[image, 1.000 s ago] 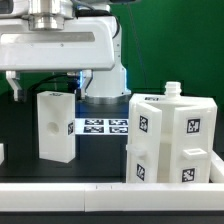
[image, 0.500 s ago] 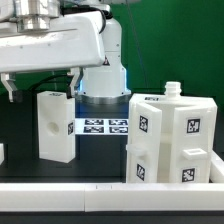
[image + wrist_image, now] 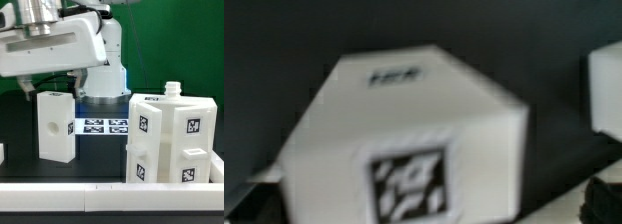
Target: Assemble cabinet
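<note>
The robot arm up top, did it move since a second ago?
Yes. The robot arm has turned and tilted, judged against the marker board, which stays put. The upright white block below it has not shifted.

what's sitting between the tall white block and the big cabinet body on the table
The marker board lies between the block and the cabinet body, seen in the exterior view.

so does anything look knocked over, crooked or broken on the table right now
Nothing stands out. The tall white block stands upright on the exterior view's left, the larger cabinet body sits square on the exterior view's right, and the marker board lies flat between them. No damage shows, though the wrist view is blurred.
</note>
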You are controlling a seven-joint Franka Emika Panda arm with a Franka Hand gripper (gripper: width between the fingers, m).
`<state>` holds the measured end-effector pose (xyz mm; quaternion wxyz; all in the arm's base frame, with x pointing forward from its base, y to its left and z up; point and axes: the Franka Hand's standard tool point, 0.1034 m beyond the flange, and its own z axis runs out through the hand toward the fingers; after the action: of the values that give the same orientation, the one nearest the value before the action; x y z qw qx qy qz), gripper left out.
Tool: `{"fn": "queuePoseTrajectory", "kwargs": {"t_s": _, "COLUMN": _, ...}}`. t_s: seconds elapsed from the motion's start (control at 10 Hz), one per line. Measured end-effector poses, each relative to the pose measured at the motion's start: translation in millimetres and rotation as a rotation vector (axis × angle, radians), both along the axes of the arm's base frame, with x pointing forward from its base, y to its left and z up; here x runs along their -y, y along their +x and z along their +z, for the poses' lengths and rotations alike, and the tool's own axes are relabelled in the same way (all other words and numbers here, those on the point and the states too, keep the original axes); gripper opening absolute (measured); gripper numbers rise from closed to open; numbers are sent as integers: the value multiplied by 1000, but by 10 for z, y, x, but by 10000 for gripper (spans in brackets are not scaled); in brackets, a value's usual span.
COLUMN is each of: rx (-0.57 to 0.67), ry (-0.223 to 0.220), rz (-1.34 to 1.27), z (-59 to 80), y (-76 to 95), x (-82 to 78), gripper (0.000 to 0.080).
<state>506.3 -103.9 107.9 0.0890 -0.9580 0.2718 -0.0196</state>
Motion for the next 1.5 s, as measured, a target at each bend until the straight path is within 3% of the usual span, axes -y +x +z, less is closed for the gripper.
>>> {"fn": "queuePoseTrajectory", "kwargs": {"t_s": 0.3, "rx": 0, "ry": 0, "rz": 3, "z": -10, "y": -4, "x": 7, "gripper": 795}}
{"fn": "queuePoseTrajectory", "kwargs": {"t_s": 0.8, "rx": -8, "ry": -9, "rz": 30, "z": -149, "y": -43, "x": 44, "gripper": 795}}
{"fn": "queuePoseTrajectory", "kwargs": {"t_s": 0.9, "rx": -9, "ry": -9, "rz": 30, "z": -153, "y": -44, "x": 43, "gripper": 651}}
{"fn": "queuePoseTrajectory", "kwargs": {"t_s": 1.0, "rx": -8, "ry": -10, "rz": 30, "z": -152, "y": -43, "x": 44, "gripper": 651}}
{"fn": "queuePoseTrajectory", "kwargs": {"t_s": 1.1, "rx": -8, "ry": -10, "rz": 30, "z": -151, "y": -42, "x": 44, "gripper": 562}}
{"fn": "queuePoseTrajectory", "kwargs": {"t_s": 1.5, "rx": -9, "ry": -9, "rz": 35, "z": -152, "y": -44, "x": 45, "gripper": 562}}
